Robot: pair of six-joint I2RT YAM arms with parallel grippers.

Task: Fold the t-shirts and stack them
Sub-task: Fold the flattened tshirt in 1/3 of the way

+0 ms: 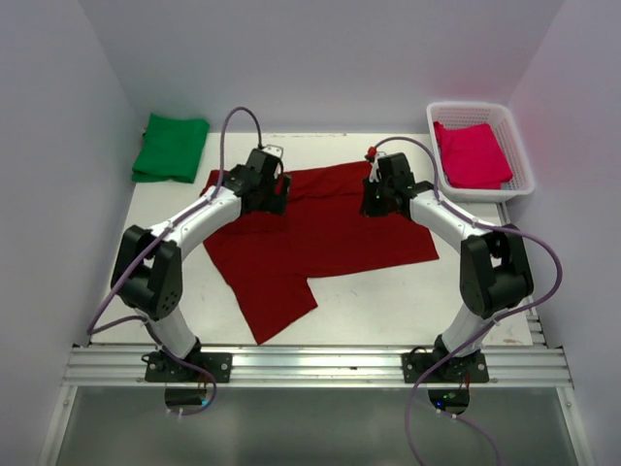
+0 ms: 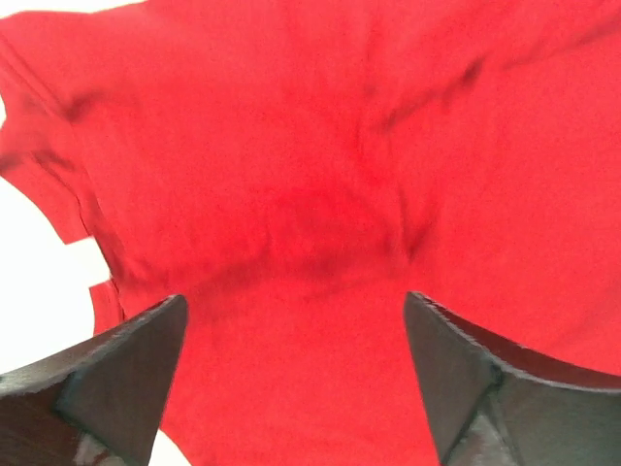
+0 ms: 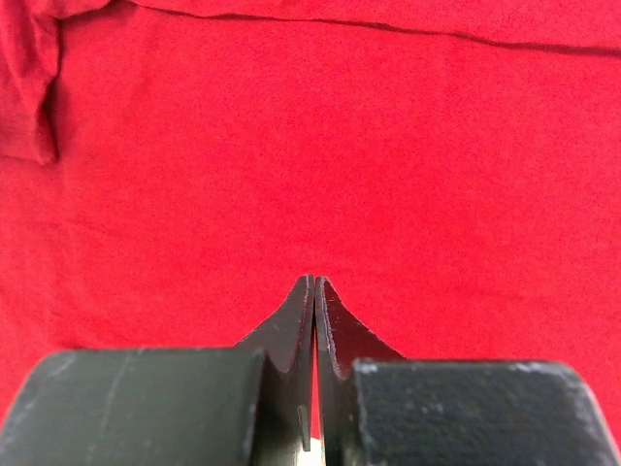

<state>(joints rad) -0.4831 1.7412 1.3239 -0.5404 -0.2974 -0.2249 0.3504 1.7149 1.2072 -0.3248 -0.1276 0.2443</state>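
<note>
Dark maroon-red t-shirt [image 1: 320,243] sprawled mid-table [image 1: 408,311]: soft matte knit, lopsided, one flap trailing toward near edge. Folding step looks under way, stack not started. Left gripper [image 2: 296,311] over shirt's far-left part, jaws spread wide, nothing held. Right gripper [image 3: 313,283] over far-right part, fingers pressed together; pinching cloth or not, can't tell. Next call: firm pinch on both edges, even fold. Far-left corner: green t-shirt [image 1: 172,148], folded. Far-right corner: pinkish-red t-shirt [image 1: 471,153] in white lattice basket [image 1: 468,110].
</note>
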